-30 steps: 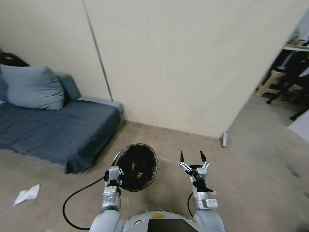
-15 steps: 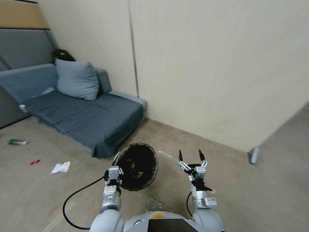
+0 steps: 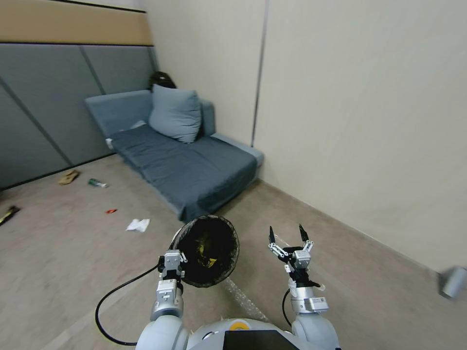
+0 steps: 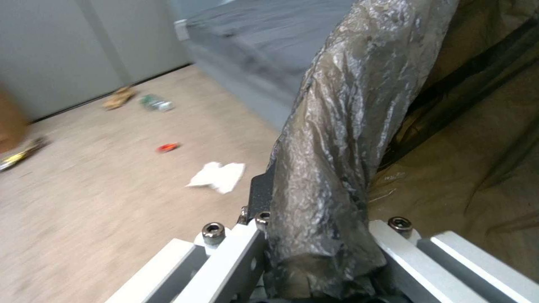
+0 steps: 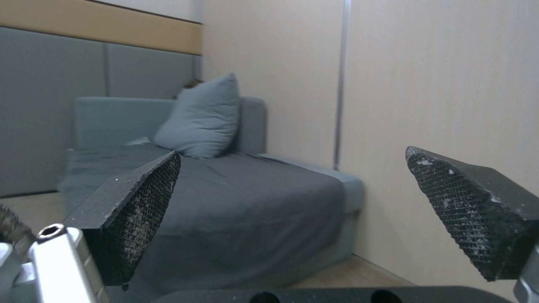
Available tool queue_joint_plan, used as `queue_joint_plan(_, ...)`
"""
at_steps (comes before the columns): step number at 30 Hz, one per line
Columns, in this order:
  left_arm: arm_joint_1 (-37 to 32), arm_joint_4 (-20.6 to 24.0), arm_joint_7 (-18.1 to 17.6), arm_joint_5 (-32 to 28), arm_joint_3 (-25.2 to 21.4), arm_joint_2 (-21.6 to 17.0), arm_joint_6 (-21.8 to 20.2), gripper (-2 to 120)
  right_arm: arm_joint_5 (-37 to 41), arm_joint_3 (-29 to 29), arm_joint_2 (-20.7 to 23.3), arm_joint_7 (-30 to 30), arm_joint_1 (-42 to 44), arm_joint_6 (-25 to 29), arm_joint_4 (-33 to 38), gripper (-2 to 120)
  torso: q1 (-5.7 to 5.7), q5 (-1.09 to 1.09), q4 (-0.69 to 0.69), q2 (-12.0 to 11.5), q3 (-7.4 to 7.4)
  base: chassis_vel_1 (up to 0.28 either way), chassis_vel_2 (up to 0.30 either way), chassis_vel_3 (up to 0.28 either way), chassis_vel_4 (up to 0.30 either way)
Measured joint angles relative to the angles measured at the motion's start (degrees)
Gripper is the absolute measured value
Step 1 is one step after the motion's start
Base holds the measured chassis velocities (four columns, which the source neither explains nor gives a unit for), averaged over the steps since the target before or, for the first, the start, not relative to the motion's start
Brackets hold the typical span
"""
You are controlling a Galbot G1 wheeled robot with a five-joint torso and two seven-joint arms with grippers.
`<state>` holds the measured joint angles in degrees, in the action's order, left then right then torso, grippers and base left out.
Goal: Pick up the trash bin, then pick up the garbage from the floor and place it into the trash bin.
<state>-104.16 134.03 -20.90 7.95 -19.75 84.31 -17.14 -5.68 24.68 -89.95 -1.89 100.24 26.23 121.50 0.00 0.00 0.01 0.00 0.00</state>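
The left gripper (image 3: 173, 263) is gripping the bin (image 3: 208, 250) rim, carrying it; the right gripper (image 3: 288, 238) is hanging spread, empty. Keep the bin level while nearing the tissue (image 3: 138, 224).

Silver arms, black-tipped right pincer (image 3: 287, 235), black cable (image 3: 109, 301).

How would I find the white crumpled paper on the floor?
Start at the blue sofa and look at the floor by its near corner. The crumpled tissue lies there, just beyond the trash bin. It is the only white piece; the scrap next to it is small and red.
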Motion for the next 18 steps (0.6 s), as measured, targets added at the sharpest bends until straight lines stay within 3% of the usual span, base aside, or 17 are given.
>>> queue_joint_plan(18,-0.3,0.4,0.0,0.8,0.0,0.4,0.0,1,-1.3,0.4,0.4,0.9,0.6,1.0,1.1,100,0.0,0.0,-0.01,0.0,0.0,0.127,0.126,0.127,0.126)
